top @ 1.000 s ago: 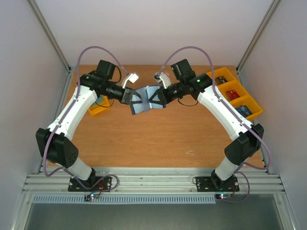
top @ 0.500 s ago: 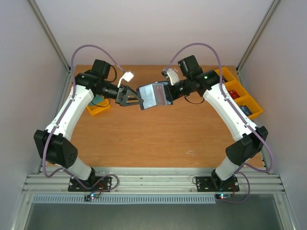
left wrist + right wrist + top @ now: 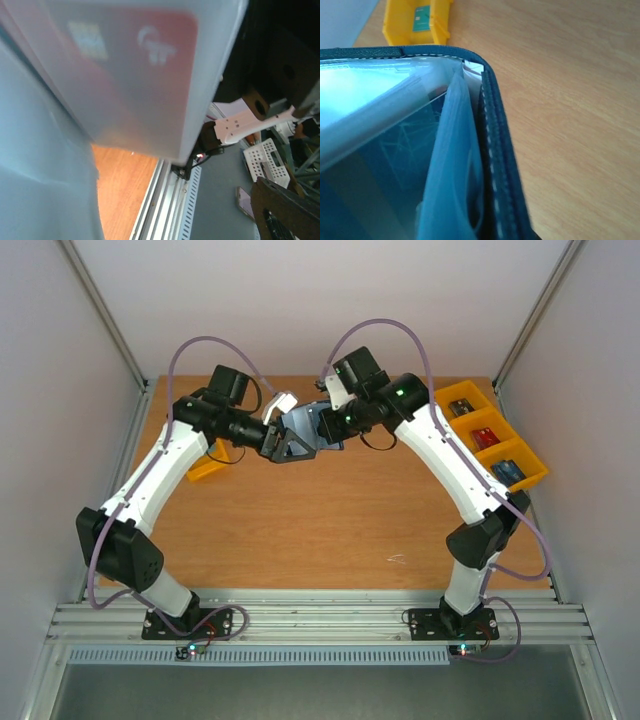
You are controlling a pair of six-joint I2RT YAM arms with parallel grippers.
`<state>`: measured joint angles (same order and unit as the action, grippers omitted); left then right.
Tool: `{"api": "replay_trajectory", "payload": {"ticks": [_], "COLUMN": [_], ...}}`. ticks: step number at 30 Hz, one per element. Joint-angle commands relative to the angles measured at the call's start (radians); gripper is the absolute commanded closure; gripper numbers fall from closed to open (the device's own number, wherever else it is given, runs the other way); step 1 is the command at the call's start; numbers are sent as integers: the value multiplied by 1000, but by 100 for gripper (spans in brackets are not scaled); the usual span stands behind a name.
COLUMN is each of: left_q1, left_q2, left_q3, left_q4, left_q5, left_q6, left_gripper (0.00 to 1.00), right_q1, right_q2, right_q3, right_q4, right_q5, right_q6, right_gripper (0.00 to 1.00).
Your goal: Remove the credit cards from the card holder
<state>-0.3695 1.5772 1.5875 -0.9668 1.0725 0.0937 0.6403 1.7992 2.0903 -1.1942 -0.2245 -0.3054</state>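
I have the holder (image 3: 302,423) aloft near the middle of the bench's far edge. The right gripper (image 3: 322,427) is clamped on it, I judge to present the sleeves. The left gripper (image 3: 287,446) sits against the sleeved card (image 3: 145,70); it is open, not gripping.

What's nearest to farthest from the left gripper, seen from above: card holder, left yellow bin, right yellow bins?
1. card holder, right at the left gripper, mid-table.
2. left yellow bin, beside the left arm.
3. right yellow bins, at the far right edge.
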Motion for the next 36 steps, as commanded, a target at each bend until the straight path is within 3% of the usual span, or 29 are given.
{"api": "replay_trajectory", "payload": {"ticks": [1,5,10,12,18,20,22,25,27,30,32,36], "left_q1": [-3,-2,12,28,58,59,66,78,86,88,82,34], "left_q2": [19,23,8,1,-9,-9,-14,-25,-34,-42,-40,-25], "left_q3": [30,40,20,2,-3,0,3,5,1,-26,-35,-26], "left_q4": [80,80,73,80,61,47,28,0,-3,18,12,-9], "left_q5": [-114,-198,-150,-118,-84,-59,-10,17,-4,-150,-312,-716], "left_q6": [-71,-80,-67,-64,-42,-32,-14,10,14,-29,-43,44], "left_gripper": [1,1,5,19,79,91,99,100,100,100,100,100], "right_q1": [38,55,50,34,8,6,-6,-65,-114,-176,-182,-130], "right_q2": [36,65,41,15,-45,-50,-62,-101,-118,-114,-108,-132], "right_q3": [77,130,119,94,22,18,5,-59,-99,-100,-62,-63], "right_q4": [-42,-65,-74,-57,-6,-3,11,70,92,46,18,107], "right_q5": [31,28,37,-26,-241,-306,-331,-370,-353,-269,-248,-390], "right_q6": [115,114,64,34,-61,-81,-86,-57,-23,19,14,43], "right_gripper": [99,99,99,99,99,99,99,97,84,67,63,62]}}
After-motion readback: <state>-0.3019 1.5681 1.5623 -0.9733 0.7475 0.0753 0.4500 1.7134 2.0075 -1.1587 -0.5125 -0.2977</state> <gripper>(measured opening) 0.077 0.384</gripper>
